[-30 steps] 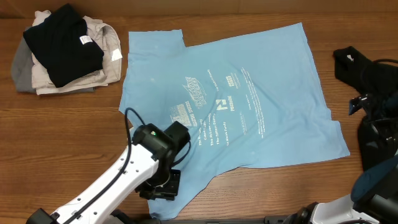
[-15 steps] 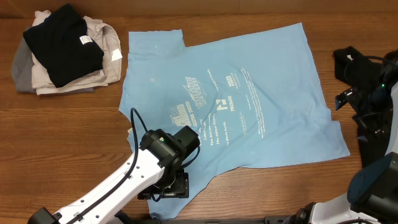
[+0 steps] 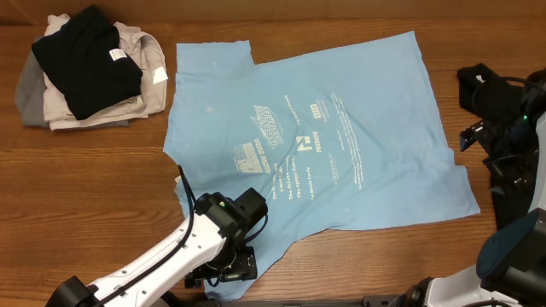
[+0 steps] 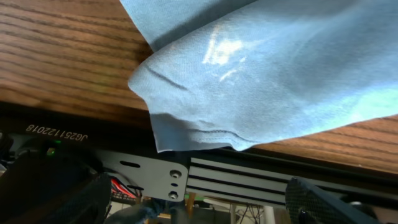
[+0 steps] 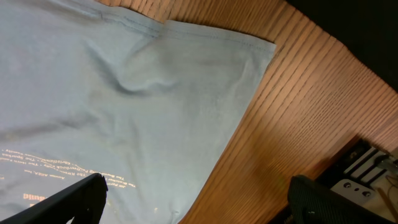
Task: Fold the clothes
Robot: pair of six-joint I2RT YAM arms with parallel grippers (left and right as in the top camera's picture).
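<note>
Across the middle of the table (image 3: 85,170) the light blue T-shirt (image 3: 324,128) lies spread flat, white lettering up, its lower-left corner reaching the near edge. I have the left gripper (image 3: 223,266) sitting over that corner. On the left wrist view its fingers (image 4: 59,193) stand wide apart, released. The rumpled, hemmed corner of the shirt lies ahead of and between them, touching neither, and overhangs the table's edge a little. The right gripper (image 5: 199,208) is spread wide too and holds nothing. The shirt's right-hand corner lies flat on the wood ahead of its fingers (image 5: 71,202), apart from both. At the far left a black shirt (image 3: 85,55) tops a pile of beige garments (image 3: 145,85).
</note>
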